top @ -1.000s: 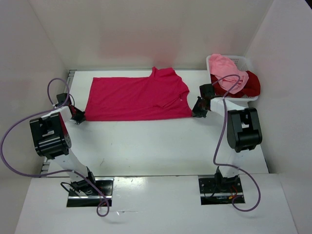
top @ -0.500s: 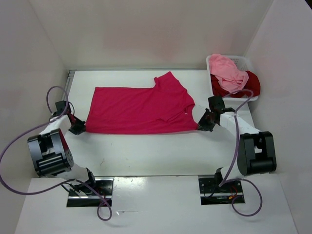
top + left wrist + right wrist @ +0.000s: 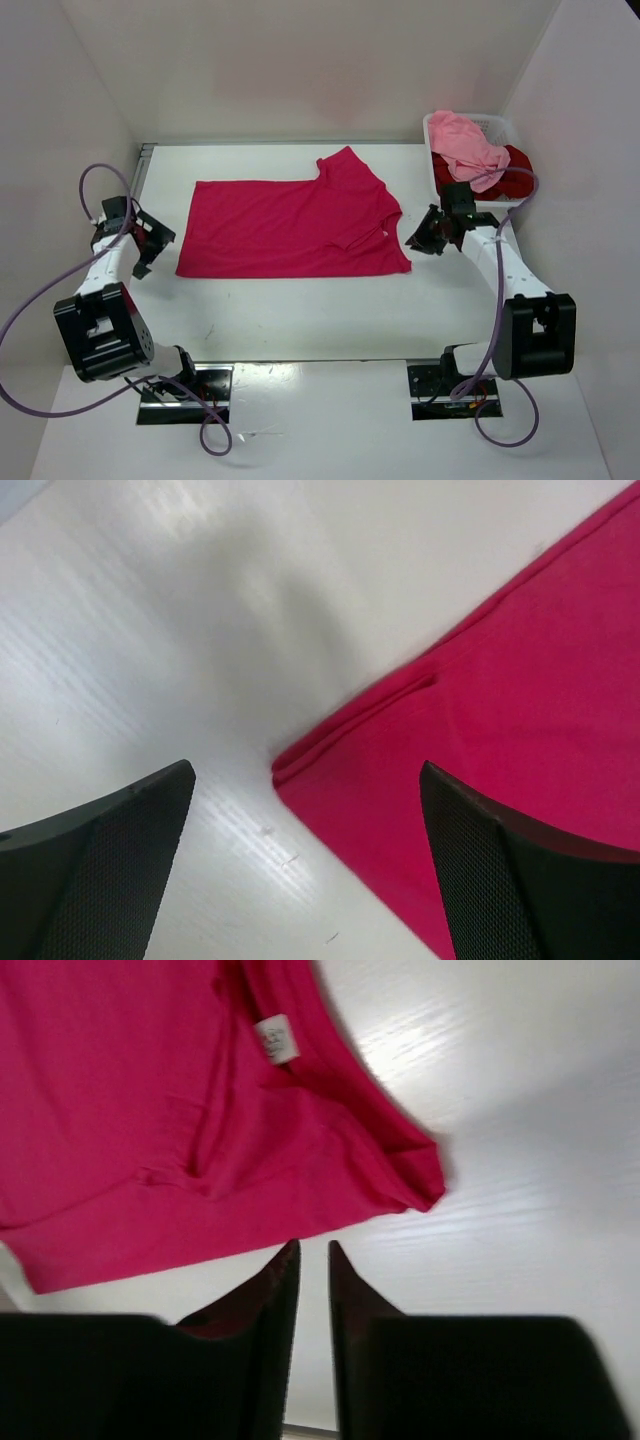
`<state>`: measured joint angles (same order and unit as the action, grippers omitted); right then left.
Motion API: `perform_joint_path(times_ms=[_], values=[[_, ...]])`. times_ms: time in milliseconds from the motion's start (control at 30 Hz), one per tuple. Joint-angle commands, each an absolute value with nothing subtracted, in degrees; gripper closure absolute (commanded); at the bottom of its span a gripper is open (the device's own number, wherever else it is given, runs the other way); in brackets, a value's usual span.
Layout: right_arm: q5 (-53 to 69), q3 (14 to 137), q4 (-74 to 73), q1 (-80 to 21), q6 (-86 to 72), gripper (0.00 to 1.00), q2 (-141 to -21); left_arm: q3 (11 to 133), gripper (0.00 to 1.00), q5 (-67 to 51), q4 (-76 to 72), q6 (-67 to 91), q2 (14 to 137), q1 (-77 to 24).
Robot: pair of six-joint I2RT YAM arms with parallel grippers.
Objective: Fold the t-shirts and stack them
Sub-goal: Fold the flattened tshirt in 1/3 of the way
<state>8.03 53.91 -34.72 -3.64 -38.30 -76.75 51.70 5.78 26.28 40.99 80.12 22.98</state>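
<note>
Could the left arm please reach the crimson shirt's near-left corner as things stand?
Probably yes: the left gripper hangs just off that corner of the crimson shirt, jaws open, with only bare table between.

I see a crimson-pink t-shirt (image 3: 290, 226) on the white table (image 3: 300, 310). The white basket (image 3: 500, 127) holds a light pink shirt (image 3: 463, 140) and a dark red shirt (image 3: 512, 172).

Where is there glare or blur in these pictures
Top external: sharp, evenly lit, with a pinkish cast on the back wall. Left wrist: glare streaks on the white table; the left pincer's fingers are soft. Right wrist: glare right of the crimson-pink t-shirt; the whole view is slightly blurred.
</note>
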Motion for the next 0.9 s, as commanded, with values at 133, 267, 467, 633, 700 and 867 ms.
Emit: perform_joint_path(times_ms=[133, 267, 467, 633, 700, 867], values=[[13.35, 61.95, -25.85, -16.15, -37.44, 1.0, -87.59, 51.59, 0.83, 2.63, 17.06, 41.83, 77.7, 9.96], [13.89, 67.31, -22.85, -23.1, -37.44, 1.0, -95.35, 53.88, 0.96, 4.04, 17.05, 43.5, 81.29, -3.58], [13.18, 68.91, -19.61, -24.26, -37.44, 0.64, -102.82, 50.19, 0.94, -0.52, 12.57, 48.42, 86.3, -16.6], [12.48, 68.91, -17.85, -24.26, -38.5, 0.58, -105.47, 47.65, 0.91, -1.66, 10.2, 49.56, 87.8, -21.09], [11.78, 68.91, -17.84, -24.26, -38.5, 0.56, -106.08, 47.64, 0.91, -1.67, 10.2, 49.57, 87.8, -21.09], [11.78, 71.89, -17.84, -24.26, -39.02, 0.56, -108.27, 47.64, 0.88, -0.36, 10.81, 47.64, 87.8, -21.09]])
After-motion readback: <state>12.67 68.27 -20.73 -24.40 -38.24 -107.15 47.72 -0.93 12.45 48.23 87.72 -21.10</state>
